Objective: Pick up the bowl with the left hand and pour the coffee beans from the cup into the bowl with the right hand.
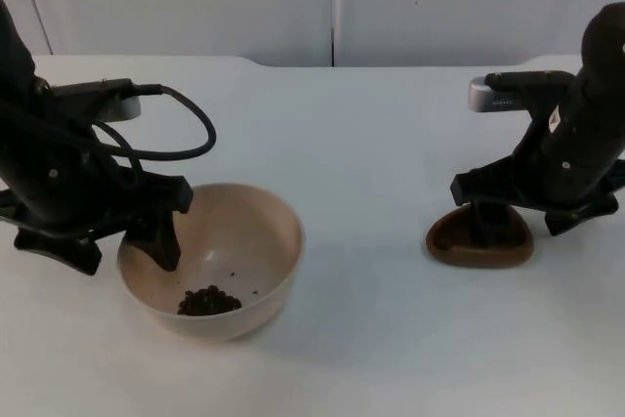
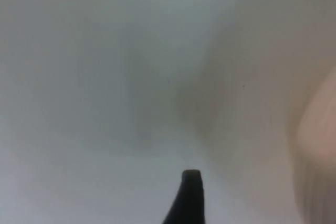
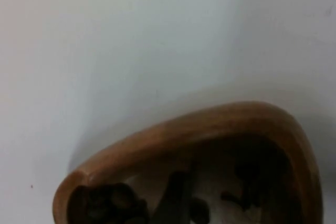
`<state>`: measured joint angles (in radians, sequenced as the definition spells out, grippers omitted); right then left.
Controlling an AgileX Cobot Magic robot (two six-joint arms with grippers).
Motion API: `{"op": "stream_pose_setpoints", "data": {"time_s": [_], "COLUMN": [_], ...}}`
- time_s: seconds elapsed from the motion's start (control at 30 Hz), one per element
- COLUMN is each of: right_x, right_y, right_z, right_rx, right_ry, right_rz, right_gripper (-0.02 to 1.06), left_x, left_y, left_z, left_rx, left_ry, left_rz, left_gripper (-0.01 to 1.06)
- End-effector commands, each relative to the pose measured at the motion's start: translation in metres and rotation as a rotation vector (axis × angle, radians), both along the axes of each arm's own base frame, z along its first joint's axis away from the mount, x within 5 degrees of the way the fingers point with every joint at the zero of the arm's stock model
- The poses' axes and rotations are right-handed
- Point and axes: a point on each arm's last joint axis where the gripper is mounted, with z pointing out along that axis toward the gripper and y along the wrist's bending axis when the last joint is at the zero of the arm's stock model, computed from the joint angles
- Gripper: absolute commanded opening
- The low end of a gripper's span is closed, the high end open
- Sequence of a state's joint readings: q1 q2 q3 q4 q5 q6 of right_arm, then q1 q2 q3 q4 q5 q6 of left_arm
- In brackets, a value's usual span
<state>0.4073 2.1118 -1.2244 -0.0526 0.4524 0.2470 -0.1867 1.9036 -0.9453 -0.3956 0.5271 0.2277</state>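
Coffee beans [image 1: 208,301] are already seen in the cream bowl [image 1: 256,231], whose near-left rim is between the left gripper's open fingers. Well to the right of the bowl, the brown wooden cup [image 1: 479,242] rests on the table [image 1: 361,153], the right gripper [image 1: 488,227] part open at it. Pouring is judged done; a few beans remain in the cup.

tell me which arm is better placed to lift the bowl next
Left: the left claw already straddles the bowl rim, one finger inside. The right claw is busy at the brown cup.
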Motion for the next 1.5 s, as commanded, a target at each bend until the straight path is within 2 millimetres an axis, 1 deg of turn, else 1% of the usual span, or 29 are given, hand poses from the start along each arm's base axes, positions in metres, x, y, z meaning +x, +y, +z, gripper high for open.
{"op": "stream_pose_setpoints", "data": {"time_s": [0.0, 0.1, 0.13, 0.27, 0.33, 0.37, 0.4, 0.5, 0.53, 0.7, 0.73, 0.83, 0.87, 0.93, 1.0, 1.07, 1.1, 1.2, 1.27, 1.3, 1.4, 1.47], "right_x": [0.001, 0.001, 0.001, -0.002, -0.006, -0.006, -0.009, -0.019, -0.019, -0.037, -0.037, -0.049, -0.049, -0.059, -0.064, -0.073, -0.073, -0.089, -0.102, -0.102, -0.122, -0.136], "right_y": [-0.001, -0.001, -0.001, -0.003, -0.005, -0.005, -0.006, -0.009, -0.009, -0.017, -0.017, -0.021, -0.021, -0.023, -0.024, -0.020, -0.020, -0.013, -0.011, -0.011, -0.015, -0.023], "right_z": [0.009, 0.031, 0.031, 0.066, 0.087, 0.087, 0.098, 0.129, 0.129, 0.171, 0.171, 0.191, 0.191, 0.205, 0.211, 0.218, 0.218, 0.226, 0.226, 0.226, 0.227, 0.224], "right_rx": [0.015, 0.034, 0.034, 0.059, 0.065, 0.065, 0.068, 0.072, 0.072, 0.087, 0.087, 0.091, 0.091, 0.089, 0.085, 0.089, 0.089, 0.106, 0.121, 0.121, 0.143, 0.152], "right_ry": [-0.024, -0.069, -0.069, -0.129, -0.163, -0.163, -0.181, -0.222, -0.222, -0.282, -0.282, -0.311, -0.311, -0.323, -0.327, -0.332, -0.332, -0.354, -0.374, -0.374, -0.406, -0.420], "right_rz": [-0.007, -0.008, -0.008, -0.008, 0.005, 0.005, 0.013, 0.037, 0.037, 0.049, 0.049, 0.066, 0.066, 0.090, 0.097, 0.118, 0.118, 0.160, 0.186, 0.186, 0.206, 0.204], "right_gripper": [0.75, 0.75, 0.75, 0.75, 0.75, 0.75, 0.75, 0.75, 0.75, 0.75, 0.75, 0.75, 0.75, 0.75, 0.75, 0.75, 0.75, 0.75, 0.75, 0.75, 0.75, 0.75], "left_x": [0.000, 0.002, 0.002, 0.004, 0.003, 0.003, 0.002, -0.004, -0.004, -0.019, -0.019, -0.029, -0.029, -0.037, -0.042, -0.047, -0.047, -0.057, -0.065, -0.065, -0.082, -0.098], "left_y": [0.000, -0.001, -0.001, -0.002, -0.001, -0.001, -0.001, -0.001, -0.001, 0.001, 0.001, 0.002, 0.002, 0.003, 0.003, 0.003, 0.003, 0.003, 0.004, 0.004, 0.006, 0.009], "left_z": [0.001, 0.006, 0.006, 0.026, 0.043, 0.043, 0.047, 0.083, 0.083, 0.131, 0.131, 0.153, 0.153, 0.166, 0.175, 0.182, 0.182, 0.191, 0.198, 0.198, 0.208, 0.216], "left_rx": [-0.009, -0.018, -0.018, -0.030, -0.041, -0.041, -0.044, -0.077, -0.077, -0.121, -0.121, -0.140, -0.140, -0.143, -0.144, -0.145, -0.145, -0.158, -0.167, -0.167, -0.172, -0.177], "left_ry": [0.004, 0.007, 0.007, -0.049, -0.097, -0.097, -0.111, -0.215, -0.215, -0.359, -0.359, -0.420, -0.420, -0.463, -0.502, -0.525, -0.525, -0.535, -0.559, -0.559, -0.614, -0.668], "left_rz": [0.009, 0.001, 0.001, -0.001, 0.001, 0.001, 0.003, 0.012, 0.012, 0.020, 0.020, 0.014, 0.014, -0.011, -0.039, -0.057, -0.057, -0.068, -0.083, -0.083, -0.104, -0.115], "left_gripper": [0.73, 0.73, 0.73, 0.73, 0.73, 0.73, 0.73, 0.73, 0.73, 0.73, 0.73, 0.73, 0.73, 0.73, 0.73, 0.73, 0.73, 0.73, 0.73, 0.73, 0.73, 0.73]}}
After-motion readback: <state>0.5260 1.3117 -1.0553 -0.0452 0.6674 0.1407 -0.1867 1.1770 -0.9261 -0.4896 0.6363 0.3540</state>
